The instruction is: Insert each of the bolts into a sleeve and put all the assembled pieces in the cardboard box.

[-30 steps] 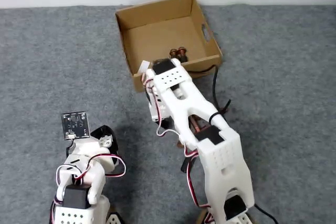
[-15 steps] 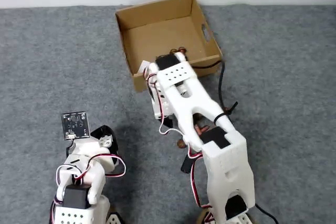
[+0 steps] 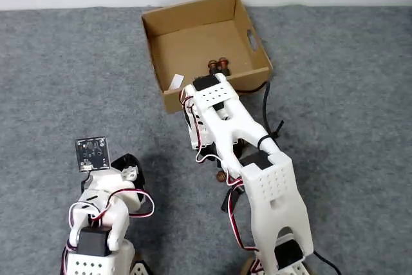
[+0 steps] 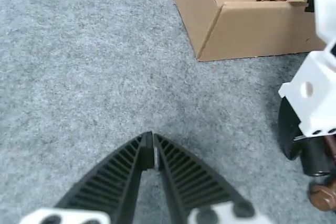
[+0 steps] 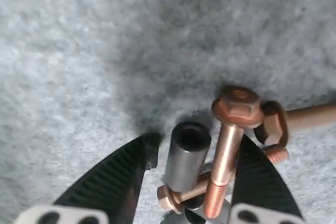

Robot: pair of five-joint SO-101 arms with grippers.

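A grey, felt-like table point(image 3: 77, 82) is seen from above. An open cardboard box point(image 3: 193, 14) sits at 12 o'clock. On its floor, toward 5 o'clock and against the wall nearest the arms, 2 copper-coloured assembled pieces point(image 3: 219, 66) lie side by side. A small white slip point(image 3: 175, 82) lies toward 7 o'clock on the same floor.

The white right arm point(image 3: 270, 198) reaches from 5 o'clock toward the centre, with its wrist just outside the box's near wall. The right gripper point(image 5: 198, 148) points down at the table with its 2 black fingers spread wide. Between them lies a small heap. It holds a dark metal sleeve point(image 5: 185, 163), tilted with its open end showing, and a copper bolt point(image 5: 228, 145) beside the sleeve, hex head uppermost. A smaller bolt point(image 5: 176, 195) crosses beneath the sleeve. A third bolt point(image 5: 294, 119) lies just beside the heap. Whether either finger touches the heap cannot be told.

The left arm point(image 3: 103, 223) sits at 7 o'clock. The left gripper point(image 4: 153, 150) has its fingers pressed together tip to tip over bare table, well apart from the box.
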